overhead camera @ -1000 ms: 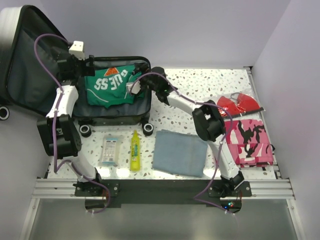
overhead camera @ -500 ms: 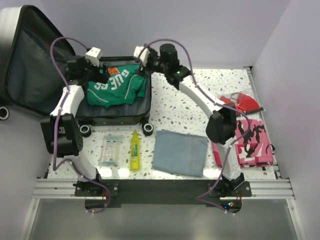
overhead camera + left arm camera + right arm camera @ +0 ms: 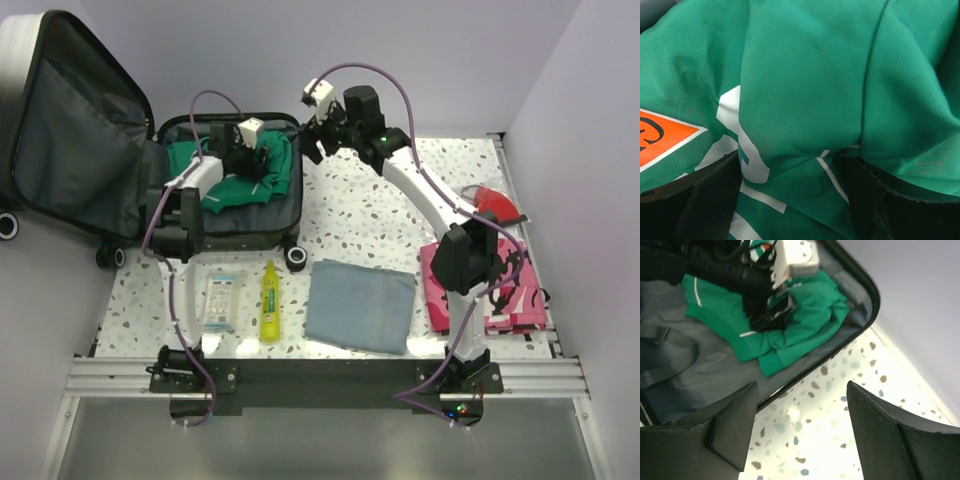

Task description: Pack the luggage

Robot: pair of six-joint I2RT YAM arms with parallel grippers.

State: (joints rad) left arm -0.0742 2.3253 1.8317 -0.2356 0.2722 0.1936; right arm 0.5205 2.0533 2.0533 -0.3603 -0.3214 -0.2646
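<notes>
In the top view, the luggage [image 3: 250, 218] lies open at upper left, lid propped back, its base holding the green shirt [image 3: 272, 172], bunched toward the right wall. The left gripper [image 3: 243, 165] presses into it. The right gripper [image 3: 312, 140] hovers just past the rim, close enough that you risk a clash.

In the left wrist view, wide-set fingers [image 3: 710, 200] straddle a fold. Lift while closing and you drag the shirt out.

In the right wrist view, the fingers [image 3: 730, 430] gape on nothing.
</notes>
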